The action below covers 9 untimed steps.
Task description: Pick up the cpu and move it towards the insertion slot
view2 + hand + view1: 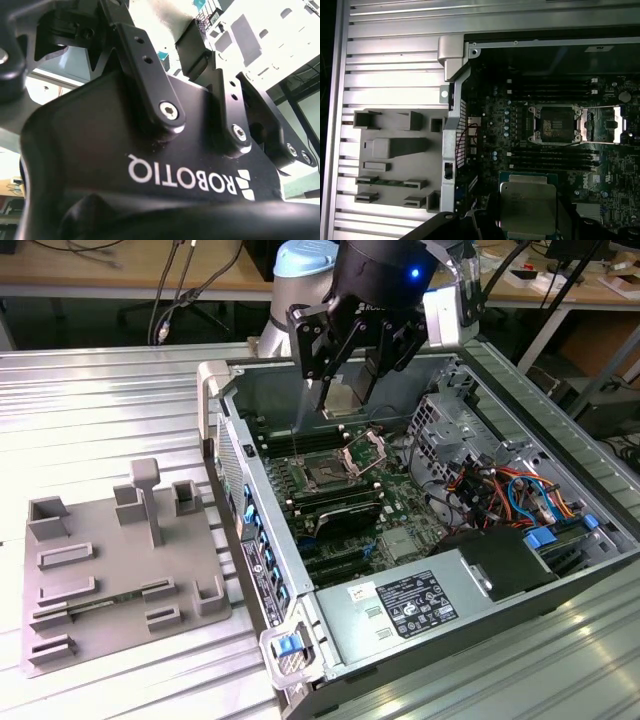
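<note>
In the exterior view, the gripper [345,390] hung over the open computer case [560,570], holding the cpu [347,397] above and at about one o'clock of the insertion slot [326,475] (its plate stood open). The pickup looked done, the carry nearly so.

In the first wrist view, the cpu [527,207] sat clamped between dark fingers [566,215], at seven o'clock of the insertion slot [555,125], apparently not yet over it.

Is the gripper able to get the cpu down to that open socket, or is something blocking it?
Probably yes. The gripper holds the cpu above the motherboard, and the insertion slot lies open, its retention plate swung aside. Nothing seems to stand between them.
</note>
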{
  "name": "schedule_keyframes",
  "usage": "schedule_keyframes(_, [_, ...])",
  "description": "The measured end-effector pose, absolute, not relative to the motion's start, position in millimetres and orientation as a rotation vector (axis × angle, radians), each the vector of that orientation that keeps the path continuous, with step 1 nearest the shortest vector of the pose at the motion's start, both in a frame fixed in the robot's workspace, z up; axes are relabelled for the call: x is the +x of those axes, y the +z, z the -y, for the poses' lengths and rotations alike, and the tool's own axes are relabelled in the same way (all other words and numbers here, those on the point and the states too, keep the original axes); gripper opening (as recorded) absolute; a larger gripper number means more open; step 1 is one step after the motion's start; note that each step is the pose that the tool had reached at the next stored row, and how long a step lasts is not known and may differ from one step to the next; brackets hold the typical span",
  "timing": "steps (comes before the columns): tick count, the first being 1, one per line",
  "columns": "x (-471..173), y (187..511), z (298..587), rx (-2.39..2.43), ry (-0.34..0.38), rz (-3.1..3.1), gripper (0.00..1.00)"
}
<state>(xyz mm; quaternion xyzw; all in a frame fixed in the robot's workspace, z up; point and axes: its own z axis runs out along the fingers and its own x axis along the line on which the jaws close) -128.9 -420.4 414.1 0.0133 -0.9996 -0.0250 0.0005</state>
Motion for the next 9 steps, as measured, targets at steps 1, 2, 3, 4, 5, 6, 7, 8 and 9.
schedule_keyframes(1, [-128.2, 414.1, 420.4, 0.042, -0.079, 3.139, 0.55])
schedule_keyframes(2, [-126.9, 414.1, 420.4, 0.042, -0.079, 3.139, 0.55])
schedule_keyframes(3, [-125.8, 414.1, 420.4, 0.042, -0.079, 3.139, 0.55])
schedule_keyframes(4, [-124.4, 414.1, 420.4, 0.042, -0.079, 3.139, 0.55])
schedule_keyframes(5, [-123.7, 414.1, 420.4, 0.042, -0.079, 3.139, 0.55])
schedule_keyframes(6, [-123.0, 414.1, 420.4, 0.042, -0.079, 3.139, 0.55])
schedule_keyframes(7, [-122.2, 414.1, 420.4, 0.042, -0.079, 3.139, 0.55])
schedule_keyframes(8, [-121.4, 414.1, 420.4, 0.042, -0.079, 3.139, 0.55])
schedule_keyframes(9, [-120.7, 414.0, 420.4, 0.042, -0.079, 3.139, 0.55])
